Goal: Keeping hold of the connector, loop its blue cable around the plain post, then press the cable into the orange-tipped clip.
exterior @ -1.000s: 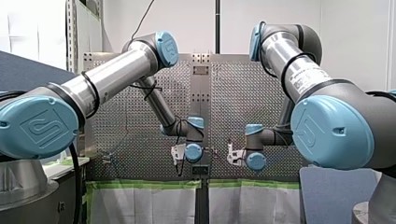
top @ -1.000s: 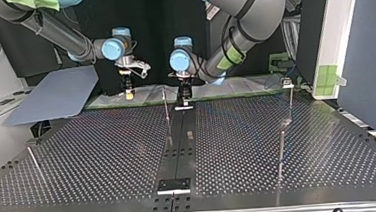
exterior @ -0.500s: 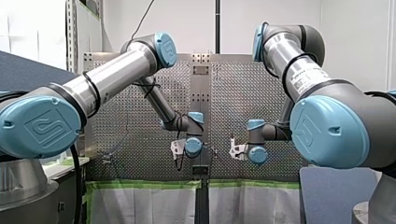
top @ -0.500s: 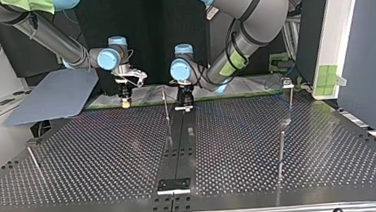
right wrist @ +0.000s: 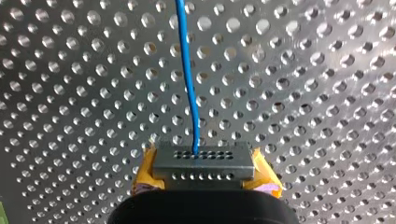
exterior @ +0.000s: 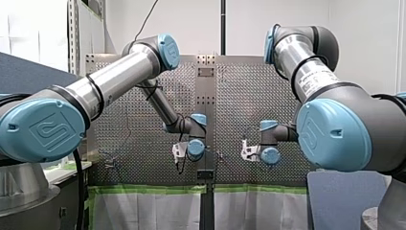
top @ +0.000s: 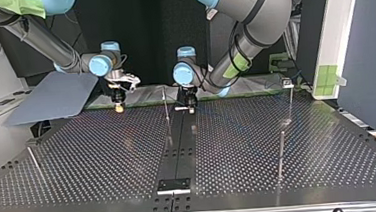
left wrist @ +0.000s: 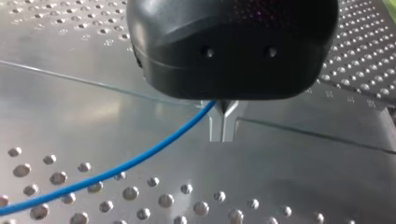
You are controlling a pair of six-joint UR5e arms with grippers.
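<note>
While the right arm's gripper [right wrist: 205, 173] clamps its yellow-padded fingers [right wrist: 148, 175] on the two ends of a flat grey rectangular connector with rows of small holes [right wrist: 204, 158], the thin blue cable [right wrist: 188, 79] leaves the connector's middle. It runs straight ahead of the gripper over the perforated metal panel [right wrist: 317, 93].

In the top view this gripper hangs low over the panel's far edge, left of the middle. The left arm's black gripper [top: 191, 104] hangs to its right, over the far end of the dark smooth strip [top: 179, 146] that runs down the panel's centre. A thin plain metal post [top: 166, 107] stands upright between the two grippers, nearer the left arm's.

In the left wrist view the short metal fingers [left wrist: 217, 126] are pressed together at their tips, just above the smooth plate. The blue cable slants up to their base and passes out of sight under the black body. Whether the fingers pinch it cannot be told.
</note>
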